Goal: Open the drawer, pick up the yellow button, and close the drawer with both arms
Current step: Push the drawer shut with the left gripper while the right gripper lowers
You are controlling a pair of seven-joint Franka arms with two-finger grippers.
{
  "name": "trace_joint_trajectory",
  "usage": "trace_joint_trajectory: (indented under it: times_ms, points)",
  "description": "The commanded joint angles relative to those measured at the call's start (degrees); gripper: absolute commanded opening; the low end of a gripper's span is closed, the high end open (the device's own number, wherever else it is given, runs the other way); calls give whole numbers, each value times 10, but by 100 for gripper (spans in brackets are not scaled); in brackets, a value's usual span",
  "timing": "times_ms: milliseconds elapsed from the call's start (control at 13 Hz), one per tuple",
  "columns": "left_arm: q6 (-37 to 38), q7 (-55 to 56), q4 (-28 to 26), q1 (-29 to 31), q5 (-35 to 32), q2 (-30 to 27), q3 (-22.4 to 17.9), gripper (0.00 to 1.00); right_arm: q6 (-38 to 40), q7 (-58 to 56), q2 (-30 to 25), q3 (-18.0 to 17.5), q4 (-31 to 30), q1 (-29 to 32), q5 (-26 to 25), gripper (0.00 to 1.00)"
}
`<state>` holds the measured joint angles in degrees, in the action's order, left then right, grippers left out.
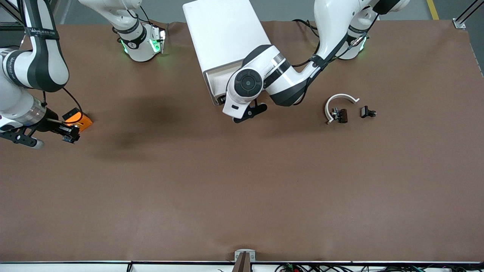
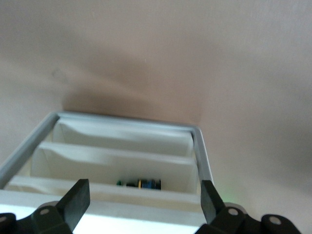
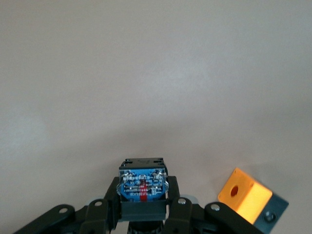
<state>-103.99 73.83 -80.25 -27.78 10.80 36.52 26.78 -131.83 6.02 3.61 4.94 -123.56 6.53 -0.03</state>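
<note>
The white cabinet (image 1: 227,34) stands between the arms' bases. Its uppermost drawer (image 1: 213,85) is pulled out; the left wrist view shows its rim (image 2: 197,141) and white dividers. A small blue and black part (image 2: 146,184) lies in one compartment. My left gripper (image 1: 249,112) hangs open and empty over the drawer's front, also seen in its wrist view (image 2: 144,202). My right gripper (image 1: 66,132) is at the right arm's end of the table, shut on the button (image 3: 143,181), blue base toward the camera, cap hidden. The button also shows in the front view (image 1: 72,134).
An orange square block (image 1: 77,119) with a hole is fixed to my right gripper, also in the right wrist view (image 3: 245,196). A white curved piece (image 1: 340,102) and two small black parts (image 1: 340,115) (image 1: 368,112) lie toward the left arm's end.
</note>
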Motion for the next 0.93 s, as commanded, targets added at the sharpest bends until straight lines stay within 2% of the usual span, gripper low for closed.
trace_joint_trajectory:
  times_ms: [0,386,540,849]
  points:
    - [5,25,-1,0,30,5,17,100,-48,-13,4,-10,-29,17,-3,0]
    - [5,57,-2,0,31,21,52,100,-54,-13,8,-11,-34,21,-3,0]
    - [5,57,-2,-3,56,25,55,100,-66,-13,16,-11,-37,23,-3,0]
    - [5,61,-2,-11,63,28,56,100,-136,-57,52,-11,-49,23,-2,0]
